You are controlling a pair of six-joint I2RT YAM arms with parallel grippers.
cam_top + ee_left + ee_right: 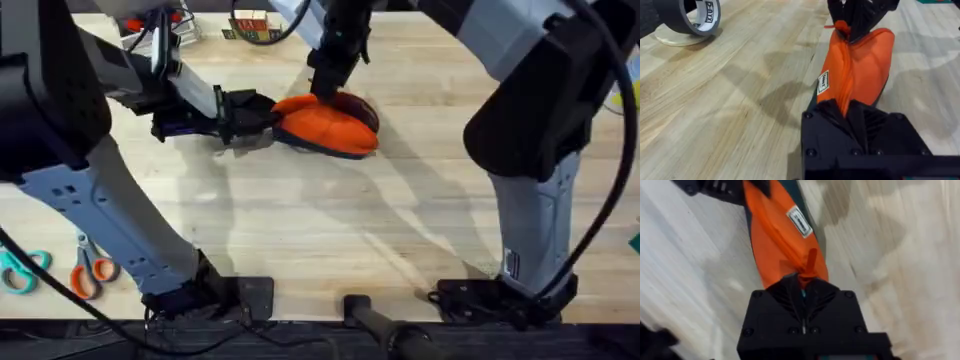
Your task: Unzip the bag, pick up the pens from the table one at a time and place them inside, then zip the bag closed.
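**Gripping one end of the pouch and the zipper pull**

Working the zipper looks like the step in hand, though whether opening or closing I cannot tell. The bag [325, 128] lies on the tabletop [330, 220], far centre. The left claw [262, 118] is clamped on its near-left end, bracing it. The right claw [804, 287] pinches the orange zipper pull [809, 267] partway along the seam. Next, the pull must travel along the seam while the left holds firm.
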